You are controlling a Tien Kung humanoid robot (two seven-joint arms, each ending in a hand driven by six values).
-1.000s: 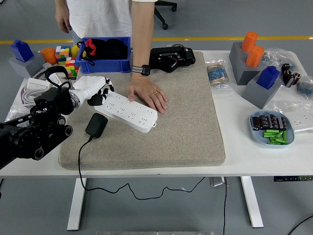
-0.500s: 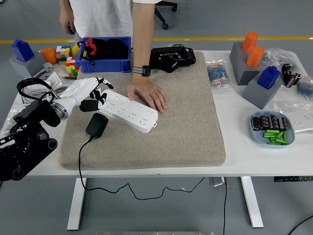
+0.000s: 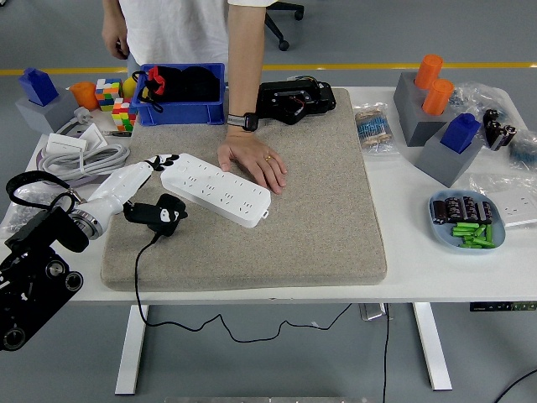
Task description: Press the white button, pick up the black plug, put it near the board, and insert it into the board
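The step in hand appears to be the pick-up of the plug. The left robot hand (image 3: 151, 201), white with dark fingertips, lies low over the near-left part of the rough beige felt mat (image 3: 327, 210). Its thumb is over the black plug block (image 3: 162, 215); whether the hand grips it yet cannot be told, but the plug is still on the mat. Its upper fingers point toward the left end of the long white power strip board (image 3: 220, 189). The plug sits just beside that left end, on the side nearer the robot, and its thin black cable (image 3: 137, 277) runs over the mat's near edge and below the white table (image 3: 419, 277). The white button cannot be made out on the board.

A person's hand (image 3: 253, 162) rests at the board's far edge, near its right end, apparently steadying it. The right robot hand is out of view.

Judging from this, the next move calls for a secure hold, then a lift and turn so the plug's prongs face down over a free socket near the board's left end. The trailing cable may pull against the lift, and the board lies diagonally, so the wrist must match that angle.
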